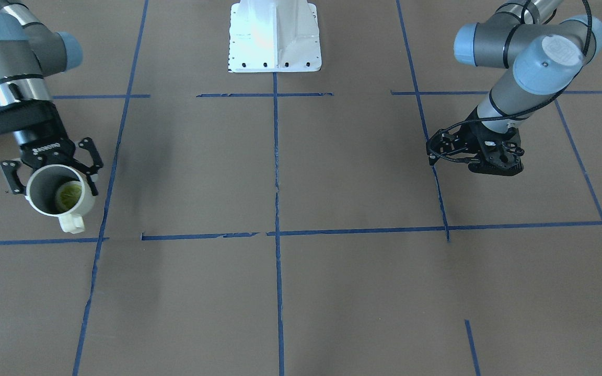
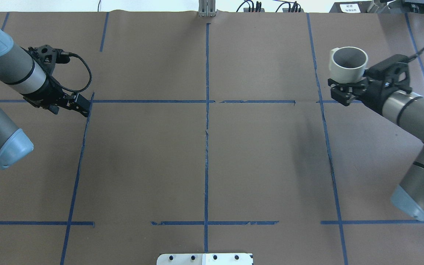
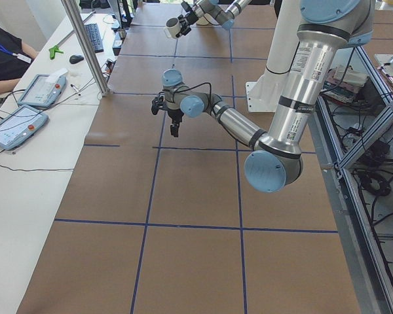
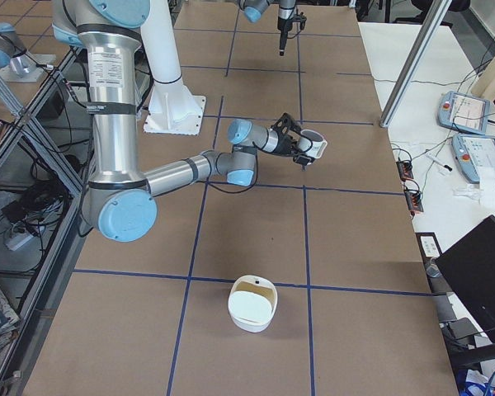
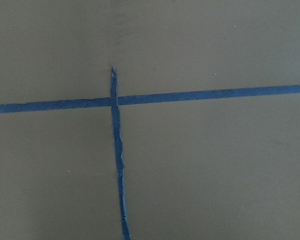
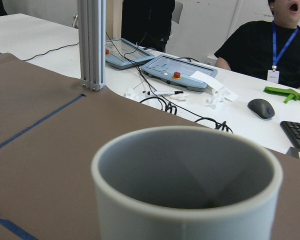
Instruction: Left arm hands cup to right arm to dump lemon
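My right gripper [image 1: 53, 180], lettered ROBOTIQ, is shut on the white cup [image 1: 45, 201] and holds it above the table at my far right. The cup tips toward the operators' side, with its cream handle [image 1: 72, 224] pointing down. The yellow-green lemon [image 1: 68, 195] lies inside it. The cup also shows in the overhead view [image 2: 348, 71] and fills the right wrist view [image 6: 185, 200], where the lemon is hidden. My left gripper [image 1: 494, 164], the skeletal black one, hangs empty over the table on my left with its fingers apart [image 2: 81, 106].
A white bowl [image 4: 252, 304] stands on the table near my right end. The white robot base [image 1: 275, 36] is at the table's back middle. An aluminium post [image 6: 92, 45] and the operators' desk with pendants [image 6: 177, 65] lie beyond the cup. Blue tape lines cross the brown table.
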Controlling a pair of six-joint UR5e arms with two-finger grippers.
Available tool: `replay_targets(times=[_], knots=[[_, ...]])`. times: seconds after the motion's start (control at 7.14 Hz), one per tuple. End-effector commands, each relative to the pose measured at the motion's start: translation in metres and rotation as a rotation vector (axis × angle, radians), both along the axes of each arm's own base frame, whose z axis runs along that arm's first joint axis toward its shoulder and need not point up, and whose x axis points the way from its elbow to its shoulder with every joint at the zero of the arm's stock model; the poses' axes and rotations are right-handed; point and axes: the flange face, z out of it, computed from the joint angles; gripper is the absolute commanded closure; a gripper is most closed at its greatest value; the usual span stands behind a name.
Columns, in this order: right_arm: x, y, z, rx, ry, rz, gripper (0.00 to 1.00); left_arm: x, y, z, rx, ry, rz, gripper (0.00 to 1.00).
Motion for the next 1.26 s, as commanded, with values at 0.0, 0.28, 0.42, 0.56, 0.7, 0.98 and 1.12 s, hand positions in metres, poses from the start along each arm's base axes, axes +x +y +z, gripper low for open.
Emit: replay_targets(times=[0.0,0.28,0.42,0.56,0.7,0.98,1.12], knots=[[0.082,0.068,0.060,-0.044,-0.195,0.041,0.97,-0.002,-0.001,0.005,0.000,-0.011,0.010,0.00],[0.144,0.121,0.103,-0.120,-0.373,0.083,0.89,-0.001,-0.002,0.007,-0.004,-0.014,0.010,0.00],[0.163,0.136,0.140,-0.147,-0.454,0.093,0.81,0.000,-0.002,0.009,-0.008,-0.017,0.011,0.00],[0.192,0.159,0.196,-0.121,-0.501,0.102,0.85,0.000,-0.003,0.009,-0.008,-0.017,0.011,0.00],[0.206,0.171,0.223,-0.125,-0.520,0.108,0.87,0.000,-0.003,0.010,-0.009,-0.018,0.011,0.00],[0.223,0.185,0.244,-0.255,-0.797,0.130,0.91,0.001,-0.004,0.007,-0.010,-0.015,0.007,0.00],[0.228,0.189,0.251,-0.303,-0.887,0.139,0.91,0.001,-0.004,0.007,-0.012,-0.015,0.005,0.00]])
